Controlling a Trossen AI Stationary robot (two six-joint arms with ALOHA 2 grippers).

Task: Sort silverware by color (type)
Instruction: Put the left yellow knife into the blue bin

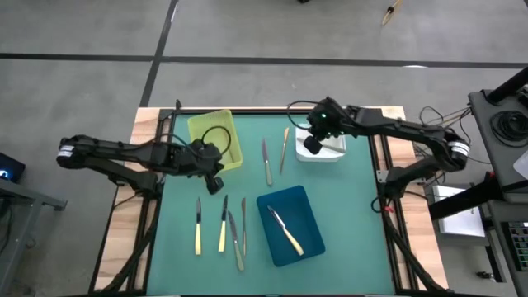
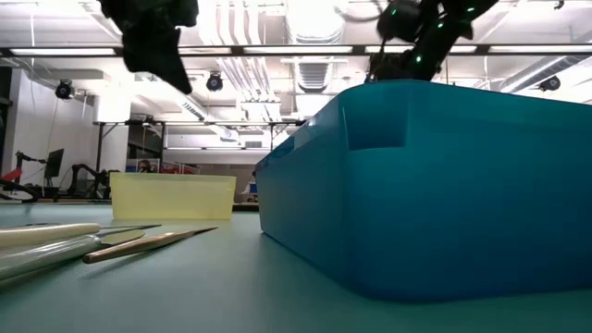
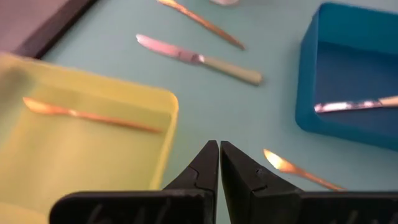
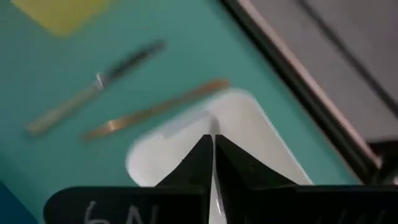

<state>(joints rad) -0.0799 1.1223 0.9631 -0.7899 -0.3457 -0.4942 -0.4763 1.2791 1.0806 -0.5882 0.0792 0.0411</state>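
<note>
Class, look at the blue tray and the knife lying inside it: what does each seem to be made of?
Blue tray: probably plastic, with smooth, evenly coloured, moulded walls. Knife: shiny blade, likely metal; its matte cream handle could be plastic, though that is uncertain.

a grey floor (image 1: 247,33) crossed by dark seams surrounded the table. beyond it, fluorescent ceiling lights (image 2: 277,18) lit a workshop with white ductwork (image 2: 314,23) and distant workbenches (image 2: 176,125).
</note>
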